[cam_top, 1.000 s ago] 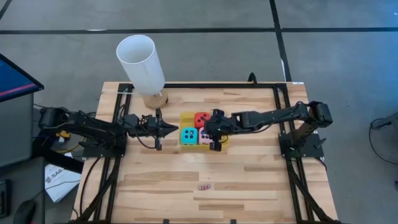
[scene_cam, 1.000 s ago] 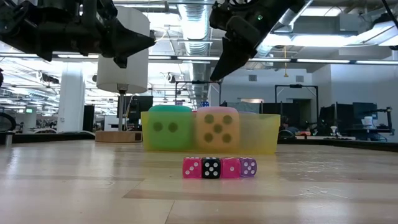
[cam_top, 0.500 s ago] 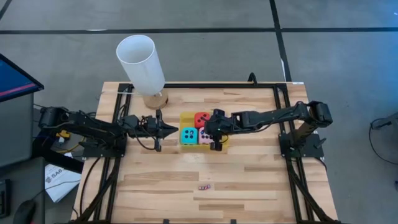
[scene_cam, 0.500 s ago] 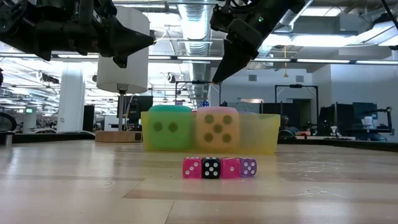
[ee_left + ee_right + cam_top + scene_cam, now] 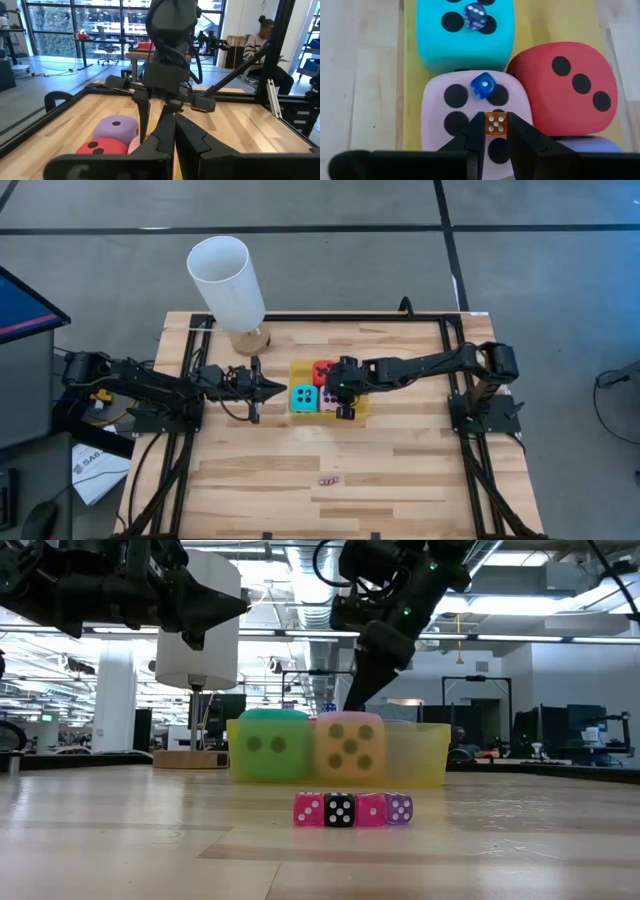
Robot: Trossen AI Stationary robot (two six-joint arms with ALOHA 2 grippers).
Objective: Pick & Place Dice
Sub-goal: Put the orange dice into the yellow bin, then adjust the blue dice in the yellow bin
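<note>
Right hand (image 5: 496, 145) pinches tiny orange die (image 5: 496, 123) atop pink die (image 5: 451, 107).

Grey tiled floor (image 5: 520, 270) surrounds the wooden table (image 5: 400, 470). Beyond it, an open office: ceiling lights (image 5: 500, 605), exposed ducts (image 5: 318, 600), desks, tall windows (image 5: 65, 30).

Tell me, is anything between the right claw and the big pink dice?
Yes. The right gripper pinches a tiny orange die over the pink cube, and a tiny blue die sits on that cube's top. Nothing else is in between. The left gripper waits beside the tray.
</note>
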